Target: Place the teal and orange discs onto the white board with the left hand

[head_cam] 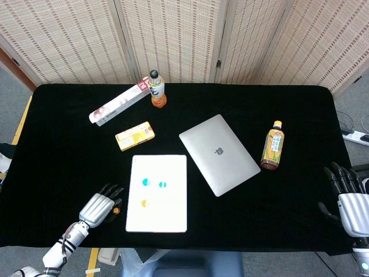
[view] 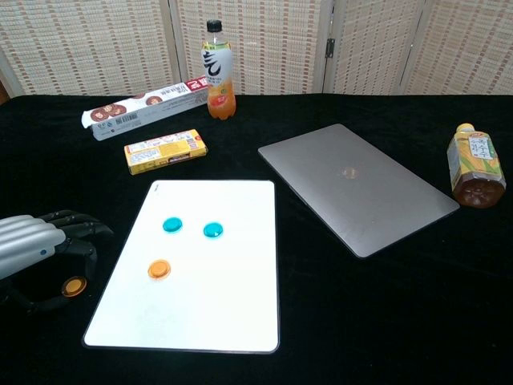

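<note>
The white board lies near the table's front edge. On it sit two teal discs and one orange disc. A second orange disc lies on the black cloth just left of the board. My left hand arches over this disc, its thumb tip beside the disc and its fingers curled down a little short of it. At the table's right front edge my right hand holds nothing, fingers spread; the chest view does not show it.
A closed silver laptop lies right of the board, with a tea bottle beyond it. Behind the board are a yellow box, a long white-and-red box and an orange drink bottle. The table's front edge is close to both hands.
</note>
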You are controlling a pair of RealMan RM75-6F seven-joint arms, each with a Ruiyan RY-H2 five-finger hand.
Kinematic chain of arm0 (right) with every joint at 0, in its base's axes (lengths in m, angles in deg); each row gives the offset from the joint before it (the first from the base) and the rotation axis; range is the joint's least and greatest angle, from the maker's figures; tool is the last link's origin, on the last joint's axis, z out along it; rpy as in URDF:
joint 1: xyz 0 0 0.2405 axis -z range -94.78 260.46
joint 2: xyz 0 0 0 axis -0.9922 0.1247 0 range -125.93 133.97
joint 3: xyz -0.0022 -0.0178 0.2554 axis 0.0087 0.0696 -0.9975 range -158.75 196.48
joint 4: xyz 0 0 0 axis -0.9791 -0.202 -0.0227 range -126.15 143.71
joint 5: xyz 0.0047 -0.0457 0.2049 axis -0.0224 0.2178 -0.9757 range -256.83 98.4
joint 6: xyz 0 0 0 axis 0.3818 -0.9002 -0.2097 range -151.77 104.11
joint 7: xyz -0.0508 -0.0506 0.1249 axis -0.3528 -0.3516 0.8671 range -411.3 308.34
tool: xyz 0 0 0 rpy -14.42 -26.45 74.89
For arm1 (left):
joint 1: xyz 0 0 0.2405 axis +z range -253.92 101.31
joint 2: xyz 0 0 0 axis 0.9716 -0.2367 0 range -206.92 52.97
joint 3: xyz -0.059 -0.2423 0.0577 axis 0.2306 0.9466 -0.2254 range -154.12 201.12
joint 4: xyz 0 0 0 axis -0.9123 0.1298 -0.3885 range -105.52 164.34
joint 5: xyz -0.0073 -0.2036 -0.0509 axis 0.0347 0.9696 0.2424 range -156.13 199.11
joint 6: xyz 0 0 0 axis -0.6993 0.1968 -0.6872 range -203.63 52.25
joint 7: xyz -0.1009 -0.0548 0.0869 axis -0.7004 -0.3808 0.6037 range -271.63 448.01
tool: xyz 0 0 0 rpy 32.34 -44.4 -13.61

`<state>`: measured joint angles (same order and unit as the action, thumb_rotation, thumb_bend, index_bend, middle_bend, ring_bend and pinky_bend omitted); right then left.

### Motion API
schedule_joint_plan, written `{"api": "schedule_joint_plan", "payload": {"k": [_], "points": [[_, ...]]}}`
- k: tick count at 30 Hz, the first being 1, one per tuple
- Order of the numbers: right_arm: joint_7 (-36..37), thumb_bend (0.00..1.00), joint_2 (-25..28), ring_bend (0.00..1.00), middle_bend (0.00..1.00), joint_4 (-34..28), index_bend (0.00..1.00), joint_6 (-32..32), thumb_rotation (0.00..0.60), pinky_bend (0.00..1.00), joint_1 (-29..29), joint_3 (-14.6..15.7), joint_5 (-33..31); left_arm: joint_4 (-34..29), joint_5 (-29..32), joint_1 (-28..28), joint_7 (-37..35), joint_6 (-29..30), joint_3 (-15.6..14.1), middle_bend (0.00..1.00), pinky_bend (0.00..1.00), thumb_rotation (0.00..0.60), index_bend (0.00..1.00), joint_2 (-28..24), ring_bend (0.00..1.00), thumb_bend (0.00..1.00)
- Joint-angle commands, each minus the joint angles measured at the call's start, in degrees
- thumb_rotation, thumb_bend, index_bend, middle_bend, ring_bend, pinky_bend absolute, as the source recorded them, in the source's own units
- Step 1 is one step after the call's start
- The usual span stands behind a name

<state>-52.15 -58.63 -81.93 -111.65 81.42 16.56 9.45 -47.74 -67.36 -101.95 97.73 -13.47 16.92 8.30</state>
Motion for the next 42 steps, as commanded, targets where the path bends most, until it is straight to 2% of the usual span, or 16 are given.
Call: {"api": "schedule_joint_plan", "payload": {"k": [1,12,21,31,42], "points": [[0.0,0.32,-0.1,0.00,0.00,0.0,0.00,0.0,0.600,0.00,0.0,0.0,0.0,0.4,0.0,0.1,-0.3,-0.1,0.1,0.13,0.00,0.600,0.46,0.1,0.01,0.40],[-0.5,0.32,-0.2,0.00,0.00,-0.3,0.00,0.0,0.600,0.00,-0.1,0.0,0.3,0.9,-0.4,-0.2,-1.8,-0.3,0.7,0.15,0.00,0.600,0.50,-0.2,0.02,0.43],[-0.2,0.32,-0.1,0.00,0.00,-0.2,0.00,-0.3,0.600,0.00,-0.1,0.0,0.4,-3.9,-1.3,-3.1,-1.7,-0.8,3.4,0.15,0.00,0.600,0.50,-2.6,0.02,0.44],[0.1,0.32,0.2,0.00,0.00,0.1,0.00,-0.4,0.600,0.00,0.2,-0.1,-0.1,-8.5,0.1,-9.9,1.2,-7.4,7.7,0.15,0.00,0.600,0.50,-1.2,0.02,0.44],[0.4,0.32,0.3,0.00,0.00,0.4,0.00,-0.4,0.600,0.00,0.6,-0.1,-0.7,-8.9,4.2,-14.7,5.2,-13.6,9.7,0.15,0.00,0.600,0.49,2.9,0.01,0.44]]}}
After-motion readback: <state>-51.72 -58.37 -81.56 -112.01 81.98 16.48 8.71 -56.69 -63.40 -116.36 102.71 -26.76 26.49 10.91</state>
